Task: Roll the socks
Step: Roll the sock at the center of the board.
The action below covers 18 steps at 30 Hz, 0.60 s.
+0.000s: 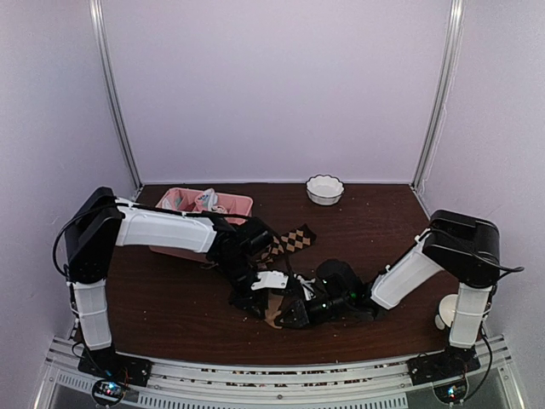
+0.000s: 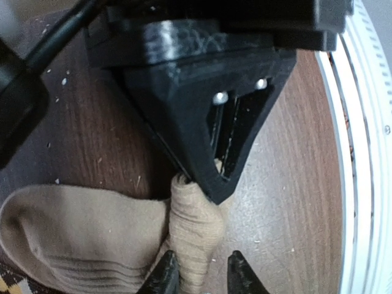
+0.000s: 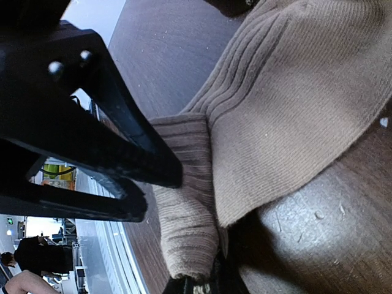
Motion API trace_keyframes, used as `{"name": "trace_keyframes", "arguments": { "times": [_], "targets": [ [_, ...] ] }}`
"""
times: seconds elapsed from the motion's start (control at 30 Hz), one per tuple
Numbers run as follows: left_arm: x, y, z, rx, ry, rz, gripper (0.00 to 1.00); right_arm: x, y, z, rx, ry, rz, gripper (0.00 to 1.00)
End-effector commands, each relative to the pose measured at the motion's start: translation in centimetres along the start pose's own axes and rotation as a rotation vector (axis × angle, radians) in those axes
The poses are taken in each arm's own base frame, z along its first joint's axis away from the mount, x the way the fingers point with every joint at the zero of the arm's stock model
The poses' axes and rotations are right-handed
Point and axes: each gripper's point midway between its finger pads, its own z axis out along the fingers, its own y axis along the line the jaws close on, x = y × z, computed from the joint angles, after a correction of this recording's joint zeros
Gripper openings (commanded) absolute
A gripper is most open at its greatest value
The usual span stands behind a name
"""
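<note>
We see the tan sock (image 2: 79, 233) lying flat on the table (image 2: 294, 184) near its front middle, with one end gathered into a narrow upright fold. The left pincer (image 2: 202, 275) stands astride that fold, its fingers (image 2: 164, 274) only a little apart. One finger is against the cloth and the other is just beside it, and we cannot tell whether it truly pinches. The right pincer (image 2: 208, 177) meets the fold from the opposite side. Its jaws are pressed together, and in its own wrist view the end of the fold runs in between the tips, so it grips the tan sock. The two pincers sit close together. The argyle sock (image 1: 296, 239) lies farther back, with a corner of it touching the tan one.
</note>
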Motion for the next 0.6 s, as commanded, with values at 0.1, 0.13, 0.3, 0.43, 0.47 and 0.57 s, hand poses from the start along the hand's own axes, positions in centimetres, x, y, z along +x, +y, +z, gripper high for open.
{"name": "trace_keyframes", "arguments": {
  "times": [0.1, 0.13, 0.3, 0.43, 0.47, 0.57],
  "targets": [
    [1.3, 0.2, 2.2, 0.028, 0.035, -0.019, 0.22, 8.2, -9.9, -1.7, 0.346, 0.204, 0.227, 0.0],
    [1.5, 0.2, 2.3, 0.03, 0.039, -0.023, 0.18, 8.1, -9.8, -1.7, 0.342, 0.199, 0.227, 0.0],
    [2.7, 0.9, 2.6, 0.052, 0.041, -0.078, 0.05, 7.2, -9.6, -2.2, 0.339, 0.139, 0.187, 0.0],
    [3.8, 1.7, 2.8, 0.101, 0.036, -0.159, 0.0, 5.3, -8.4, -3.1, 0.309, 0.034, 0.1, 0.2],
    [4.2, 1.8, 3.1, 0.116, 0.045, -0.178, 0.0, 5.1, -8.3, -3.4, 0.309, 0.012, 0.079, 0.25],
    [4.8, 1.9, 3.5, 0.157, 0.047, -0.233, 0.0, 3.9, -7.5, -4.5, 0.314, -0.053, -0.005, 0.36]
  ]
}}
